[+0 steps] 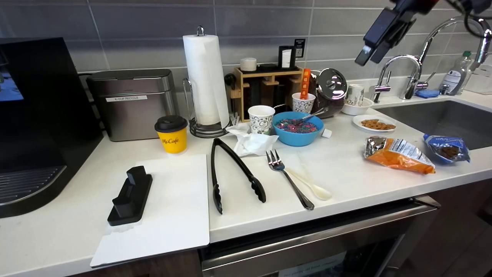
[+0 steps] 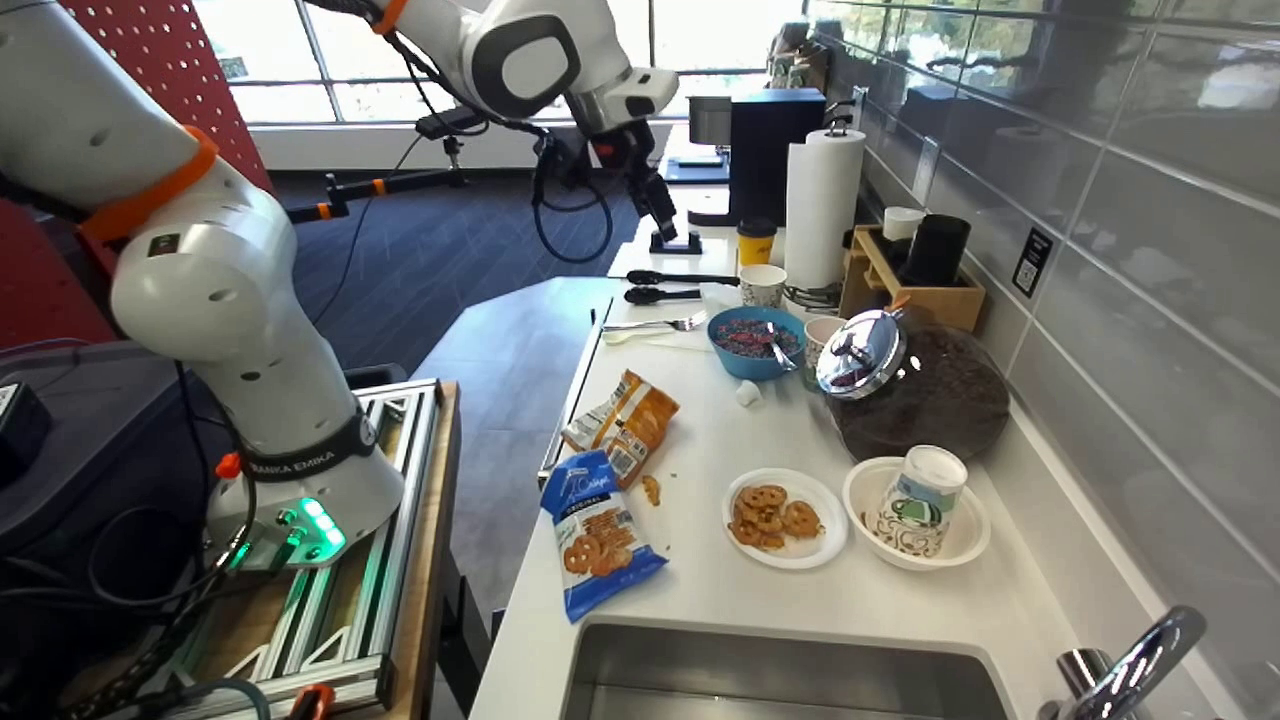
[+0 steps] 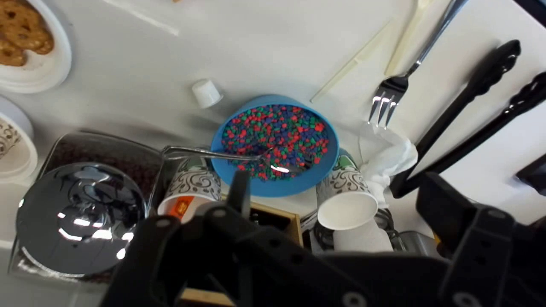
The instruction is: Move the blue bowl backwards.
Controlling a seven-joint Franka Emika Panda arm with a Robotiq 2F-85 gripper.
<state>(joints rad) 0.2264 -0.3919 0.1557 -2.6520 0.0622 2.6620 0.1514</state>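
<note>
on the white counter (image 1: 338,154), i see the round blue bowl (image 1: 295,137) beside a patterned paper cup (image 1: 261,121). the black gripper (image 3: 338,187) hangs wide and empty. i'd pinch the bowl's rim, away from the silver metal spoon (image 3: 234,156), and slide slowly.

The gripper (image 2: 664,225) hangs well apart from the blue bowl (image 2: 745,367), fingers wide open

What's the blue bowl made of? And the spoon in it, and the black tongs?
The blue bowl looks like smooth plastic, one even blue inside and out, though glazed pottery is possible. The spoon seems to be shiny metal: it's silvery with bright glints. The black tongs look like plastic, shiny at their wavy tips, but coated metal is possible.
</note>
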